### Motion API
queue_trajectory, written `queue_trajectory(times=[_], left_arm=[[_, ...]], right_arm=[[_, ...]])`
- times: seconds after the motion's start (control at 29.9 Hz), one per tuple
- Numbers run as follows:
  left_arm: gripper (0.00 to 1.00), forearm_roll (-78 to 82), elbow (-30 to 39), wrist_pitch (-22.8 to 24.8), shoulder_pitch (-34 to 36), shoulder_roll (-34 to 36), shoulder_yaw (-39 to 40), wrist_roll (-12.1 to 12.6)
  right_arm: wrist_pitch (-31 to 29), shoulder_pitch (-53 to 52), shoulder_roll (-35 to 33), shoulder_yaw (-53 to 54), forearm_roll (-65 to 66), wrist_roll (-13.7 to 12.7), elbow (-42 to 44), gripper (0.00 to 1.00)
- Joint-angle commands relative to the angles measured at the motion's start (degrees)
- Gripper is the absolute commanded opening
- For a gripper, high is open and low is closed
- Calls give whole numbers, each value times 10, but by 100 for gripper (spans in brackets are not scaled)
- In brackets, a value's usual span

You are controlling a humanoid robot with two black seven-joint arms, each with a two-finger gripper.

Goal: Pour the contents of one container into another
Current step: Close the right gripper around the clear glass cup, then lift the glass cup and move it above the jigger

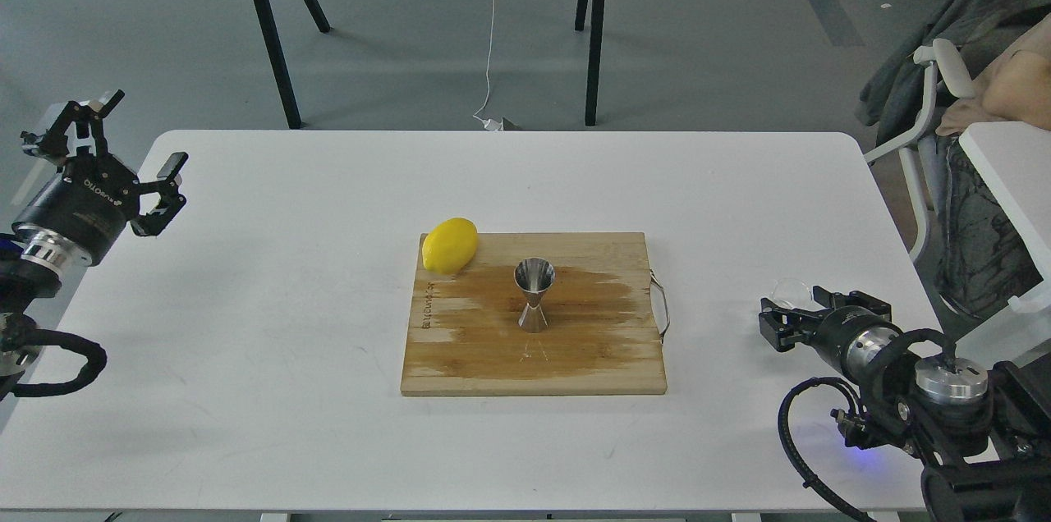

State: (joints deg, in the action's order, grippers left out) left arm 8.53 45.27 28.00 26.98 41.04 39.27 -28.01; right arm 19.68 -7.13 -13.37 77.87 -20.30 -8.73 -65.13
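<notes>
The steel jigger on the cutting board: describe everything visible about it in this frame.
The jigger is shiny stainless steel, hourglass-shaped: two cones joined at a narrow waist, the wider cone on top with its mouth open upward. It stands upright near the middle of the wooden cutting board, on a darker, wet-looking patch of the wood. Whether it holds anything cannot be told. The lemon lies apart from it at the board's far left corner. Neither pincer touches it.

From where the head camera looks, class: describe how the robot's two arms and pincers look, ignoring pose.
Both arms are black with silver metal rings at the joints and looped black cables. The left pincer has black linkage fingers and white lettering on its wrist. The right pincer is black too; a blue light glows beneath that arm.
</notes>
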Motion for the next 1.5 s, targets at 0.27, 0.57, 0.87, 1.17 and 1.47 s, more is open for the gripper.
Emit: queue_trajectory(times=[0.27, 0.57, 0.87, 1.17, 1.47], left_arm=[[99, -1, -8, 0, 0, -1, 0, 0], [99, -1, -18, 0, 2, -10, -1, 0], [99, -1, -21, 0, 1, -11, 0, 0], [99, -1, -23, 0, 1, -11, 0, 0], [99, -2, -24, 0, 2, -13, 2, 0]], right_arm=[[-4, 0, 0, -4, 1, 2, 1, 61], [-23, 2, 1, -16, 1, 3, 2, 50], [-48, 6, 0, -15, 1, 3, 0, 40], [-70, 4, 0, -16, 1, 3, -20, 37], [-131, -22, 0, -32, 73, 3, -125, 36]])
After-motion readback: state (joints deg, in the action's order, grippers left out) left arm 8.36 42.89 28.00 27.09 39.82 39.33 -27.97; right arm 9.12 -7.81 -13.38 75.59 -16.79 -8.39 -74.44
